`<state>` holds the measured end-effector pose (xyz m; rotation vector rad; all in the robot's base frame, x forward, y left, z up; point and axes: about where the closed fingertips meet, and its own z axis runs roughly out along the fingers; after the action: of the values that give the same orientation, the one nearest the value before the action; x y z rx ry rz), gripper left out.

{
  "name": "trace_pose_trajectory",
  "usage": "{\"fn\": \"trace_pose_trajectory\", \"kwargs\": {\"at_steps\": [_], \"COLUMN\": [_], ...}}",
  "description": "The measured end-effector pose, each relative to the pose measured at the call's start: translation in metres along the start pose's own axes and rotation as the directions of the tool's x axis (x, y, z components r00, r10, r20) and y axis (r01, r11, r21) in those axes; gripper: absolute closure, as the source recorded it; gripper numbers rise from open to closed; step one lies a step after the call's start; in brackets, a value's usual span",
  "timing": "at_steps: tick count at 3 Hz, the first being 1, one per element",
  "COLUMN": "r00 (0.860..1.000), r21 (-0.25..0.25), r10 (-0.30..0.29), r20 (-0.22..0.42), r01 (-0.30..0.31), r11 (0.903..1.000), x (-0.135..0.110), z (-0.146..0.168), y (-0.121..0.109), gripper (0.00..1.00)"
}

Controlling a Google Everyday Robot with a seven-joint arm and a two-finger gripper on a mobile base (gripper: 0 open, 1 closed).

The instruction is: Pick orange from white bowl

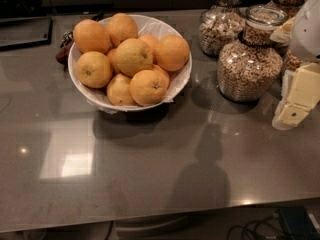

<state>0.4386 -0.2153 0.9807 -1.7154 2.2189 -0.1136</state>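
The white bowl (181, 82) stands on the grey countertop at the back left, piled with several oranges. The orange (134, 57), yellower and duller than the rest, sits on top in the middle of the pile. Brighter oranges surround it, such as one at the front (148, 87) and one at the right (172, 52). My gripper (296, 103), white arm with cream-coloured parts, hangs at the right edge of the view, well to the right of the bowl and beside the cereal jars. It holds nothing that I can see.
Glass jars of cereal stand at the back right, the nearest (250, 59) between bowl and gripper, another (220, 26) behind it. A dark object (62, 52) lies behind the bowl's left side. A black tray (25, 31) sits at the back left. Cables (260, 229) lie below the counter's front edge.
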Motion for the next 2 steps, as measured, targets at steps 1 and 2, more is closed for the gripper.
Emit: {"fn": "trace_pose_trajectory", "kwargs": {"at_steps": [1, 2], "r00": [1.0, 0.997], "r21": [0.001, -0.004], "r10": [0.0, -0.031], "r20": [0.002, 0.077], "r01": [0.0, 0.032], "r11": [1.0, 0.9995], "x": [-0.001, -0.041], "z": [0.0, 0.012], "y": [0.0, -0.006], "gripper": [0.0, 0.0]}}
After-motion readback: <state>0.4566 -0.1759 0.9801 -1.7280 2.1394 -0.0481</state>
